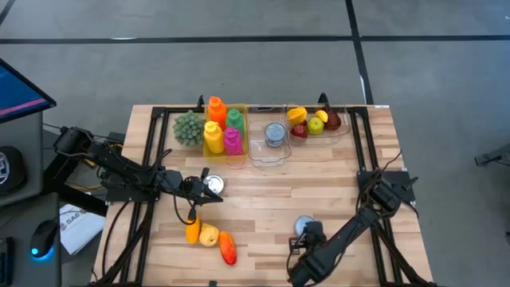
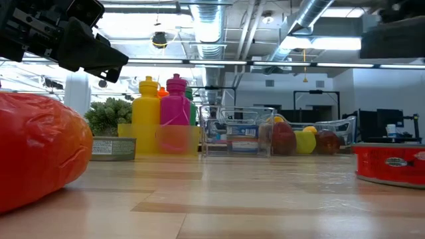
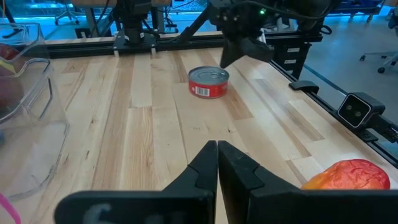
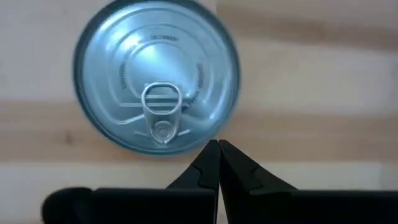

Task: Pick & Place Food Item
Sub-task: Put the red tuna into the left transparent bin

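No text can be read, seemingly.

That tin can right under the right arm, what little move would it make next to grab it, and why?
Probably spread its fingers first. The right gripper hangs directly above the red-labelled can, near the lid's edge, with its fingers pressed together, so it cannot straddle the can yet. After that it would likely centre over the lid and lower.

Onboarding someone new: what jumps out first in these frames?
The bright bottles packed in a yellow bin at the table's back edge, beside a clear bin holding a can, with a bin of fruit beyond. Then the right end effector, shut, poised right over a red can near the front edge. Loose orange and red food items lie front-left.
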